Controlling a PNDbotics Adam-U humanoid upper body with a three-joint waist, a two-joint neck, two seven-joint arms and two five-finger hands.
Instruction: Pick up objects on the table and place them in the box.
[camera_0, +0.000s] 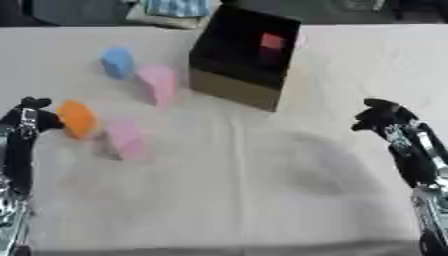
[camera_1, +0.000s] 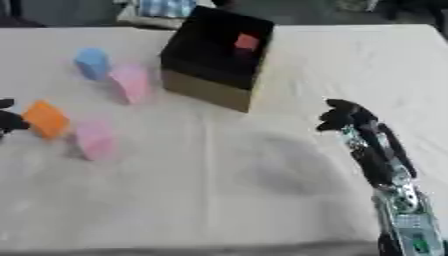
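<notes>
One red block (camera_0: 272, 41), in black box (camera_0: 236, 55)

Pale cloth-covered table (camera_0: 262, 210), blue checked fabric (camera_0: 178, 7) at far edge — folded, partly cropped

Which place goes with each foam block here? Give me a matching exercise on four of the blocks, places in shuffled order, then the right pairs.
Blocks:
1. red foam block
2. blue foam block
3. orange foam block
4. nearer pink foam block

Places:
A. right beside the left hand
B. inside the black cardboard box
C. farthest back of the loose blocks on the white cloth-covered table
D. just right of the orange block, towards the robot

Pairs: 1-B, 2-C, 3-A, 4-D
</notes>
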